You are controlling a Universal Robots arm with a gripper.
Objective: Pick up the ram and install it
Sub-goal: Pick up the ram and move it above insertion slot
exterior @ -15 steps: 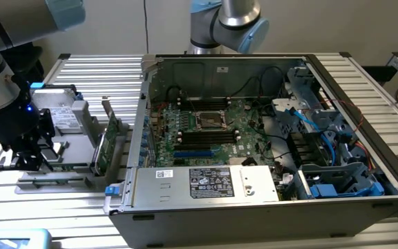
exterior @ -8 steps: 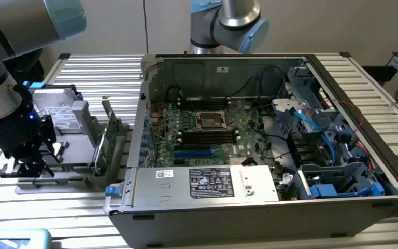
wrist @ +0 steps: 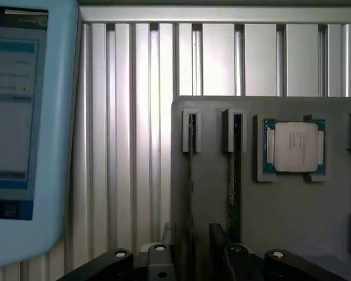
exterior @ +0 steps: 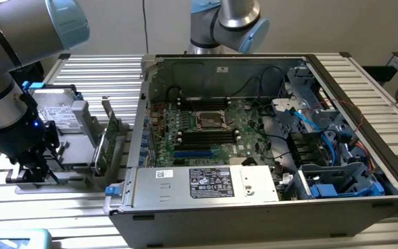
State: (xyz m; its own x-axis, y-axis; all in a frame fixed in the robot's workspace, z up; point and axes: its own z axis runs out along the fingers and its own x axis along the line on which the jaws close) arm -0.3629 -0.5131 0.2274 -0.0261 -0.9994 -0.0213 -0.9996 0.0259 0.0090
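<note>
Partly open and empty, my black gripper straddles the thin green ram stick, edge-up in its grey slotted holder, long axis running along my finger gap.

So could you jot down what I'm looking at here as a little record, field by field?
claw: open, low over the grey plastic parts holder, holding nothing
ram: long thin stick standing on edge in a holder slot, lined up with the open claw
nearby: another stick in a second slot; square silver processor chip in a recess
computer: open metal computer case with green motherboard, to the exterior view's right of the holder
task so far: ram not yet picked up
</note>
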